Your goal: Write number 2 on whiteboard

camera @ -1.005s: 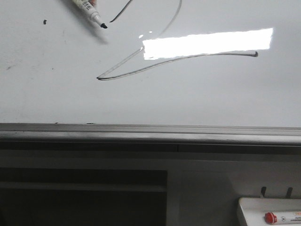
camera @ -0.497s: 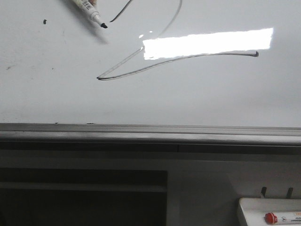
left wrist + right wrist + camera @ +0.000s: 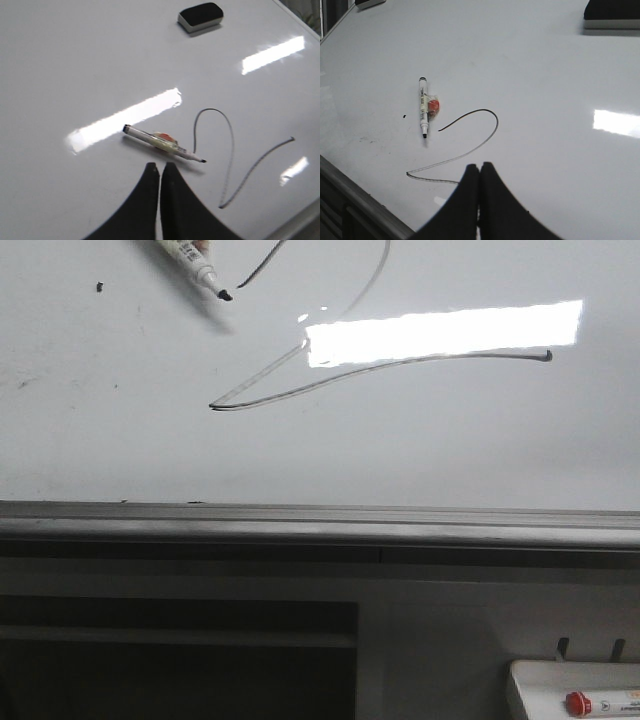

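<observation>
The number 2 (image 3: 213, 405) is a thin black line on the whiteboard (image 3: 450, 450), with a curved top, a sharp corner and a long base stroke. It also shows in the left wrist view (image 3: 232, 145) and the right wrist view (image 3: 497, 124). An uncapped marker (image 3: 195, 265) lies flat on the board, its tip near the start of the 2's top curve. My left gripper (image 3: 160, 166) is shut and empty, just short of the marker (image 3: 162, 144). My right gripper (image 3: 479, 166) is shut and empty, over the 2's base stroke, apart from the marker (image 3: 423, 107).
A black eraser (image 3: 200, 16) lies far up the board and shows in the right wrist view (image 3: 612, 17) too. The grey edge rail (image 3: 320, 520) runs along the board's near side. Below it at the right is a white tray (image 3: 530, 680) holding a red-capped marker (image 3: 577, 702).
The whole front view shifts a few pixels. The marker still lies in the same place beside the 2's top curve, and the line is unchanged.
</observation>
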### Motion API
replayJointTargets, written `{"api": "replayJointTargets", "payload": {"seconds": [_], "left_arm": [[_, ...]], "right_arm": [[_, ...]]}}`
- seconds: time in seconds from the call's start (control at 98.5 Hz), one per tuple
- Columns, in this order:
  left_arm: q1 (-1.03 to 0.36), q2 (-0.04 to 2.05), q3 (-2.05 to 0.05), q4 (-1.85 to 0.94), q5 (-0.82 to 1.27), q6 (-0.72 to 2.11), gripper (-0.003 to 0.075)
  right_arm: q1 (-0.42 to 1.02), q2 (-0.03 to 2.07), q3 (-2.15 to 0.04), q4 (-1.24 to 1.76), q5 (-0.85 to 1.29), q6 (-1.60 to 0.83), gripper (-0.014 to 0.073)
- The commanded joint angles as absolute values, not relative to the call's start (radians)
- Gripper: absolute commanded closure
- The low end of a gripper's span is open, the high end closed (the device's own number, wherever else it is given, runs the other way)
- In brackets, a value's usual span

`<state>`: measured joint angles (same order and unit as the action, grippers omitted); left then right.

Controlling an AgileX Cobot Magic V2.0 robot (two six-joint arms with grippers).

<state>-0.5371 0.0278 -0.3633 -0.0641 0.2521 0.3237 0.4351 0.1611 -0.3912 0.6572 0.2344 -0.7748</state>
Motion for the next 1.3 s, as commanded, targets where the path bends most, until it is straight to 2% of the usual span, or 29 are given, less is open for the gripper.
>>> {"api": "replayJointTargets", "payload": {"seconds": [0.0, 0.091, 0.264, 0.396, 0.579, 0.792, 1.289], "left_arm": [[-0.493, 0.041, -0.278, -0.060, -0.027, 0.337, 0.0741], [-0.423, 0.041, -0.134, -0.062, -0.194, 0.235, 0.0741], [-0.305, 0.041, 0.014, -0.062, -0.216, 0.046, 0.0741], [-0.262, 0.039, 0.009, -0.060, -0.099, 0.041, 0.0741], [-0.259, -0.036, 0.011, -0.060, 0.076, 0.041, 0.0741], [-0.258, -0.031, 0.011, -0.058, 0.267, 0.041, 0.0741], [-0.258, -0.031, 0.011, -0.058, 0.264, 0.041, 0.0741]], "right_arm": [[0.429, 0.170, -0.416, 0.670, 0.163, -0.772, 0.0654], [0.429, 0.170, -0.416, 0.670, 0.163, -0.772, 0.0654], [0.429, 0.170, -0.416, 0.670, 0.163, -0.772, 0.0654], [0.429, 0.170, -0.416, 0.670, 0.163, -0.772, 0.0654], [0.429, 0.170, -0.416, 0.670, 0.163, -0.772, 0.0654], [0.429, 0.170, -0.416, 0.670, 0.161, -0.772, 0.0654], [0.429, 0.170, -0.416, 0.670, 0.159, -0.772, 0.0654]]}}
